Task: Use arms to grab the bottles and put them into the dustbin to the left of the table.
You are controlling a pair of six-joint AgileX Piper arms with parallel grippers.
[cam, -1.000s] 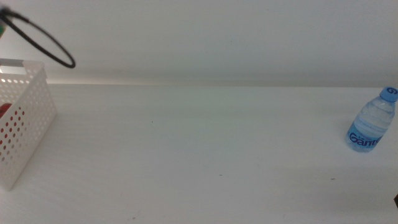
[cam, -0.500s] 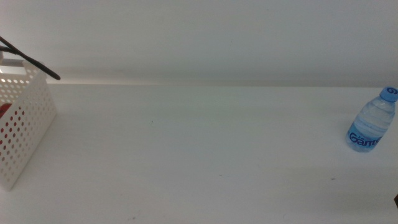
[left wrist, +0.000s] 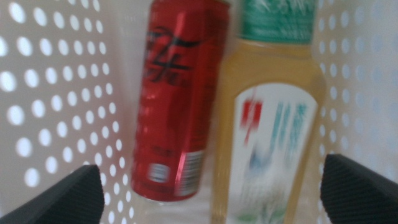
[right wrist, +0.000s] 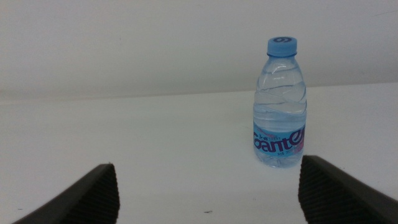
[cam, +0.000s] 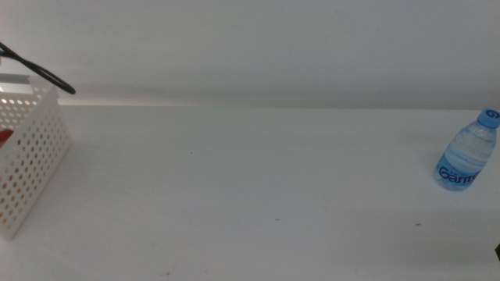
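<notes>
The left gripper (left wrist: pixel 208 199) hangs wide open and empty over the white perforated plastic dustbin (left wrist: pixel 56 93), where the slim red can (left wrist: pixel 180 99) and yellow tea bottle (left wrist: pixel 267 124) lie side by side. The right gripper (right wrist: pixel 208 193), spread and empty, faces the clear blue-capped water bottle (right wrist: pixel 280 106), upright on the white worktop (cam: pixel 258 179), likely next.

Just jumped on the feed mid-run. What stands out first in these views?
The lone water bottle stands upright at the table's far right, ahead of the open right gripper. At the left edge sits the white dustbin; the left wrist view shows the red can and yellow tea bottle lying side by side inside it, with the open left gripper above them.
</notes>
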